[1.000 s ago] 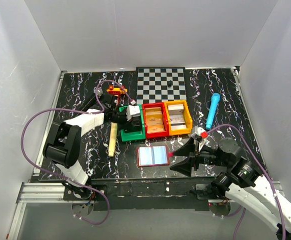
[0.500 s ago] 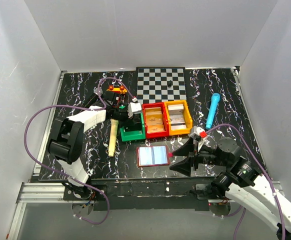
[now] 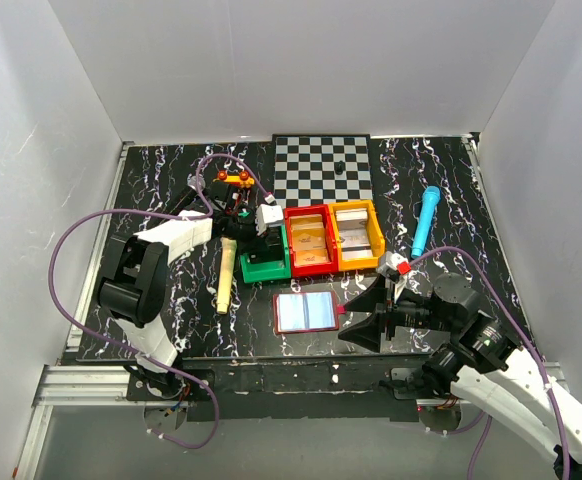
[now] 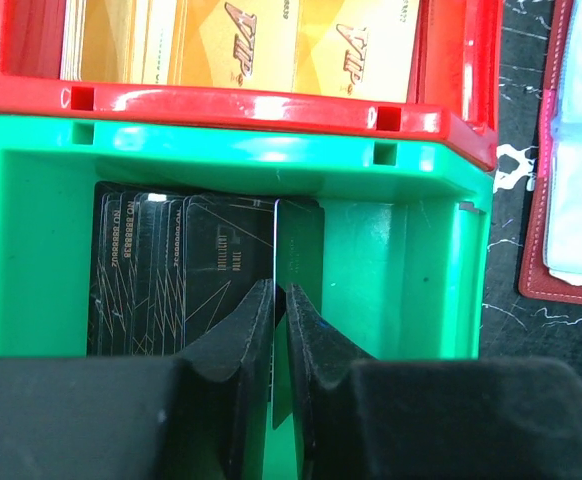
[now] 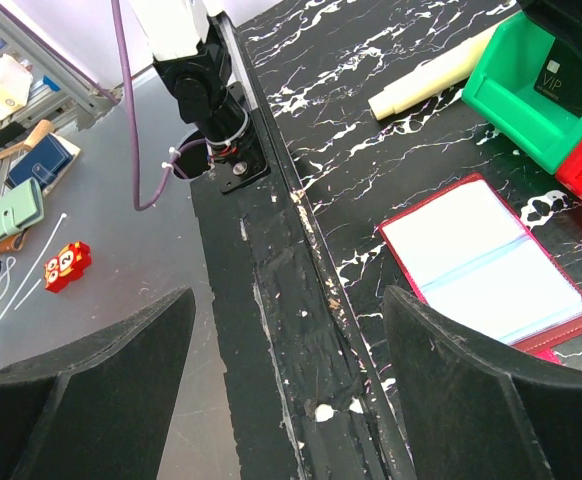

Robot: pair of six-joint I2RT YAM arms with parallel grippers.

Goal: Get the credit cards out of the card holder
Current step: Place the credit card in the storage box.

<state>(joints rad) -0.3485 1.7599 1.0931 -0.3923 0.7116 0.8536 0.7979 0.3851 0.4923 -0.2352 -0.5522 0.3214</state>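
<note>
left gripper (image 4: 279,298) pinching half-hidden dark card (image 4: 302,240), right gripper (image 5: 289,305) spread wide near card holder (image 5: 486,262)

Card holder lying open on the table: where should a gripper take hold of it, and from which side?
The card holder lies flat and open, so the jaws have little to pinch except the short red tab at its right edge. Probably best to come from the right, where the right gripper stands open.
</note>
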